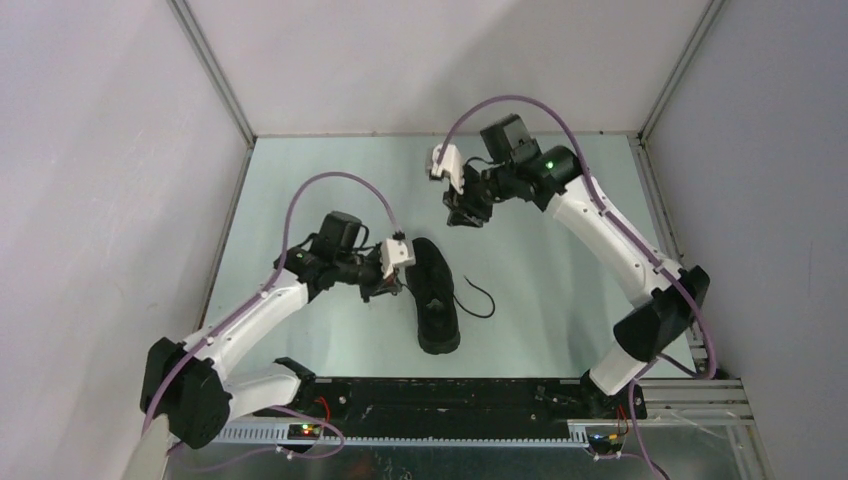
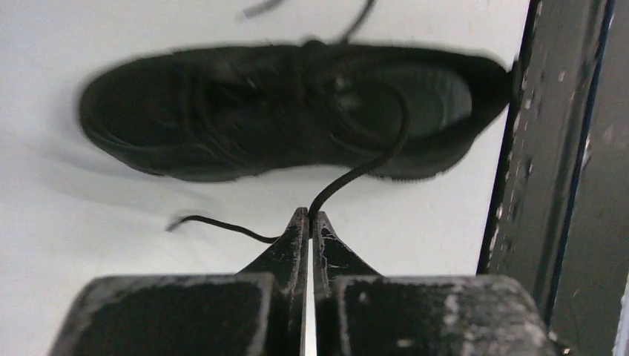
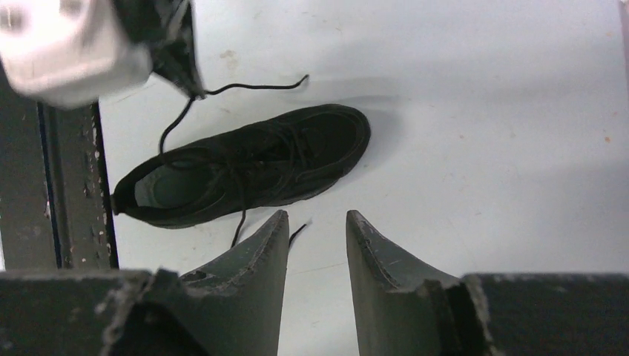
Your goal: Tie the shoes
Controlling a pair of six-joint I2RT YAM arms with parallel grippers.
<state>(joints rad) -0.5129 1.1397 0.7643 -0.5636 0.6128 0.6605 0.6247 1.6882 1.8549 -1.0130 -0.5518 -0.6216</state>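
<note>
Shoe (image 1: 437,295) lies flat on the table (image 1: 560,290), middle of the top frame, heel end toward the bottom by the black rail (image 1: 450,395), toe pointing up-frame. Left jaws are clenched on the lace (image 2: 363,167) just beside the shoe. In the left wrist view the cord runs from the collar down into the tips, and its short tail trails off to the left. Right jaws are parted with nothing between them, hanging over bare table in the upper middle of the top frame, well apart from the shoe. I'd guess the shoe is light and soft-sided, so any hard tug will drag it across the smooth table rather than tension the lace. The laces look thin, limp and slick, so I expect they can slide out of a tip pinch and won't hold a loop shape. I'd grip near the free end, deep between the pads. The loose lace (image 1: 478,298) curls on the table right of the shoe
</note>
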